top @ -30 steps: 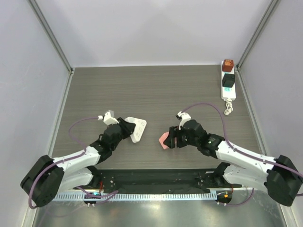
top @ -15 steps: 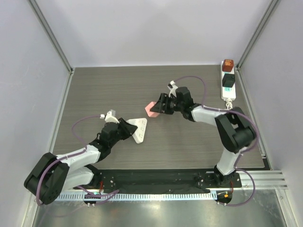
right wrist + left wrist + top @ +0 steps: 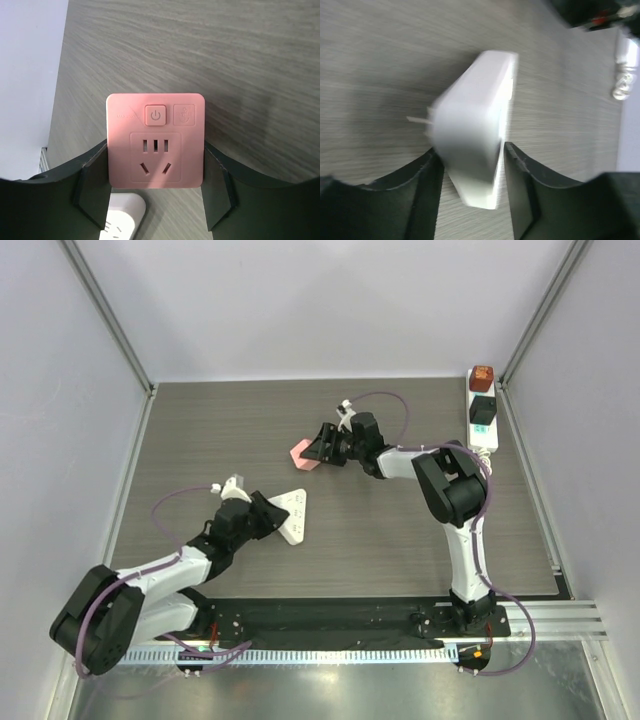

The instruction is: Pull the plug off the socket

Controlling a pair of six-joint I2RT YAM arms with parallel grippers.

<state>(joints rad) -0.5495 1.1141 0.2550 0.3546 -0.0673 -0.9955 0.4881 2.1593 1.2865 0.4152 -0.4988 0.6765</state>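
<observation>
At the left, the left tool [image 3: 272, 516] is closed part-way onto the white plate [image 3: 294, 512], with one finger on each side. The wrist view is blurred, but a thin metal prong [image 3: 417, 120] seems to stick out of the plate's back. That would explain gripping it by the edges rather than laying it flat. The plate sits low over the front of the worktop [image 3: 400, 540].

Toward the middle, the right arm is stretched far across. Its right tool [image 3: 316, 449] clamps a pink block [image 3: 301, 454] by two opposite sides, so the face with the button and outlet holes looks at the wrist camera. Whether the block touches the worktop cannot be told.

At the far right, in the back corner, lies a socket [image 3: 482, 437] strip, well apart from both tools. A brown plug [image 3: 482, 375] sits at its far end and a black plug [image 3: 483, 409] just beside it. The knotted cord [image 3: 483, 468] trails off the near end. Both plugs look fully seated, but the pull appears already made, the pink block and white plate held apart. Both tools are full, so one would likely have to set its load down before reaching the corner.
</observation>
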